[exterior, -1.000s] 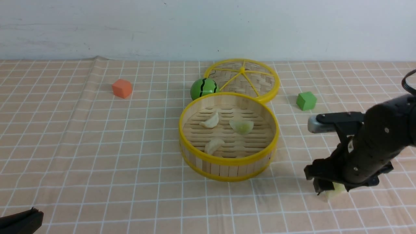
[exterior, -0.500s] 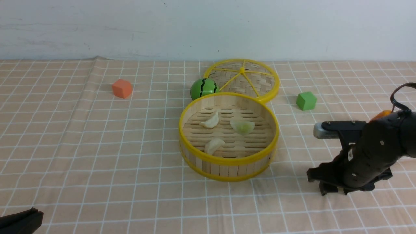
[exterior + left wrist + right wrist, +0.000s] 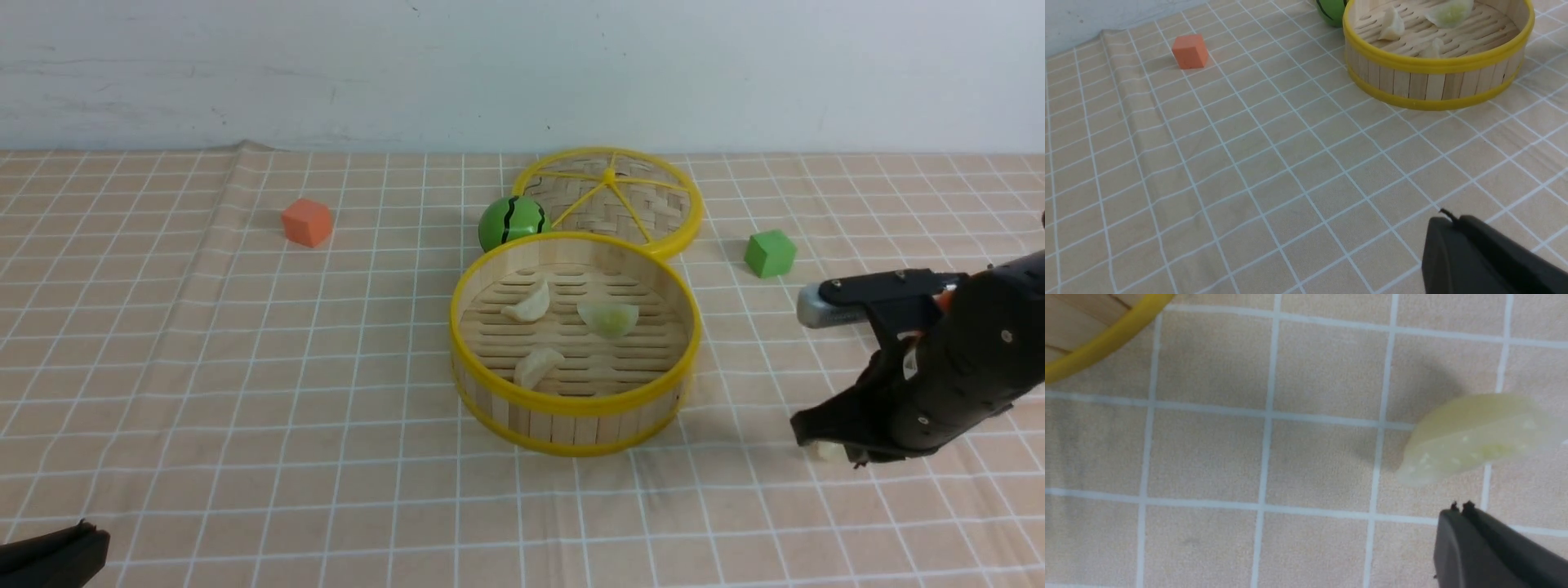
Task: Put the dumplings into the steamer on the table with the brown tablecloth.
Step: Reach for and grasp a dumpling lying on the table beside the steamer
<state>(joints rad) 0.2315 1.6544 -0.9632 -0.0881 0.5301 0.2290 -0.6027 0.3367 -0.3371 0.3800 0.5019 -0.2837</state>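
Note:
The steamer stands mid-table on the brown checked tablecloth. Inside lie two cream dumplings and one pale green dumpling. The steamer also shows in the left wrist view. A second pale green dumpling lies on the cloth right of the steamer, only its edge showing in the front view. My right gripper hangs low over it, jaws together and empty, the dumpling just off its tips. My left gripper is shut and empty at the near left corner.
The flat woven lid lies behind the steamer, with a green striped ball beside it. A green cube sits back right and an orange cube back left. A cloth fold runs front to back on the left.
My right arm has swung a little to the right and away from the front edge. The pale dumpling, hidden under the gripper half a second ago, now peeks out at its tip. The left arm is still.

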